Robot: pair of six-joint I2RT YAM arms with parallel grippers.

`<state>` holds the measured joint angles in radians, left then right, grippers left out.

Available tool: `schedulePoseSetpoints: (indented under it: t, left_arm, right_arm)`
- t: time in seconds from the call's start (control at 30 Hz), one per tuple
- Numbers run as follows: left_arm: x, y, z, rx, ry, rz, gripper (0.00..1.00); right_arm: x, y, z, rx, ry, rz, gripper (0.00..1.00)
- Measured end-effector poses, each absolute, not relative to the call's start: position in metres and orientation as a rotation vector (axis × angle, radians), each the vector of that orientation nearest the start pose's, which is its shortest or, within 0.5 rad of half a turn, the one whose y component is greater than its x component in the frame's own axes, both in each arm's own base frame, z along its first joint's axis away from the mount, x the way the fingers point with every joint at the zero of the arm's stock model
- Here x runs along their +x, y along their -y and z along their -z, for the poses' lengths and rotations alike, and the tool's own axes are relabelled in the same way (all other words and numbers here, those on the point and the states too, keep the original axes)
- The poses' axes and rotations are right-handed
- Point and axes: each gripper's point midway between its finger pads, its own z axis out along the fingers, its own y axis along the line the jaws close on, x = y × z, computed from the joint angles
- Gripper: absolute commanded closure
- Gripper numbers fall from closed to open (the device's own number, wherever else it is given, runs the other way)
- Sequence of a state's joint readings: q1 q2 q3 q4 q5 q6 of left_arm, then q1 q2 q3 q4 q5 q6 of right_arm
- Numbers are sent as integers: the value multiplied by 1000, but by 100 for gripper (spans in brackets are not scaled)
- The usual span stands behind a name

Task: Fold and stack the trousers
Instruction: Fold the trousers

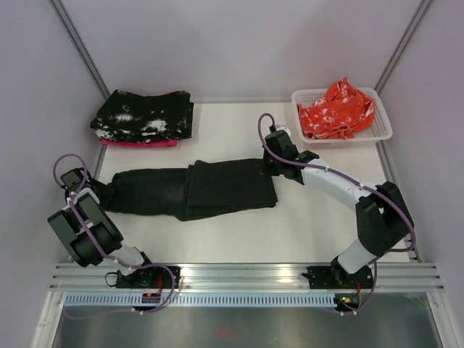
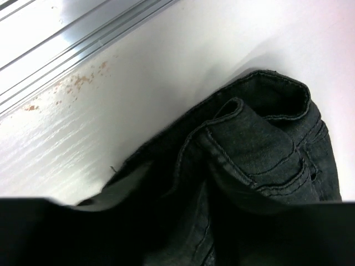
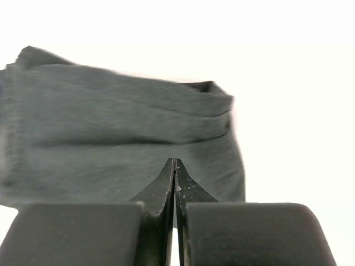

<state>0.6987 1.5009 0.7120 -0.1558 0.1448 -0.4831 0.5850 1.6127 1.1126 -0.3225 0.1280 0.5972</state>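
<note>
The black trousers (image 1: 196,190) lie across the middle of the table, their right part doubled over into a thicker layer. My left gripper (image 1: 98,190) is at their left end. In the left wrist view the waistband (image 2: 260,144) bunches up toward the camera, the cloth hides my fingers, and the gripper is still closing on it. My right gripper (image 1: 272,168) is at the right end of the folded part. In the right wrist view its fingers (image 3: 166,183) are pressed together with no cloth between them, just above the trousers (image 3: 111,133).
A folded stack, black cloth speckled with white (image 1: 143,116) on pink cloth, sits at the back left. A white basket (image 1: 380,134) with orange-red cloth (image 1: 337,109) stands at the back right. An aluminium rail (image 1: 246,274) runs along the near edge.
</note>
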Motion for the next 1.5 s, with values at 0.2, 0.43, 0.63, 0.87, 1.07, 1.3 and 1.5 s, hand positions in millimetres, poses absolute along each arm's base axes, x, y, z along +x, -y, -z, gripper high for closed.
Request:
schedulePoseSetpoints:
  t: [0.2,0.43,0.63,0.87,1.07,1.3,1.5]
  left_arm:
    - [294,-167,-19,-1256,-2166,91,98]
    - [305,-141,-40,-1107,-2233,102,98]
    - [335,-103,-134,-798,-2166,130,98]
    - [340,27,-224,-382,-2061,329,98]
    - [321,117,-232,-242,-2113,438,98]
    - [335,190,-230,-216,-2169,440,98]
    - [349,231,-216,-296,-2178,376,98]
  right_arm:
    - [343,-241,-119,44,-2396,-434,100]
    - [334,-242,-107,25,-2431,-457,100]
    - [328,-258,-78,-20,-2483,-498,100]
    - [316,-293,-29,-82,-2554,-529,100]
    - [313,-322,-19,-50,-2530,-632,100]
    - [313,-321,-25,-1,-2530,-656,100]
    - [342,-253,-110,192,-2394,-589,100]
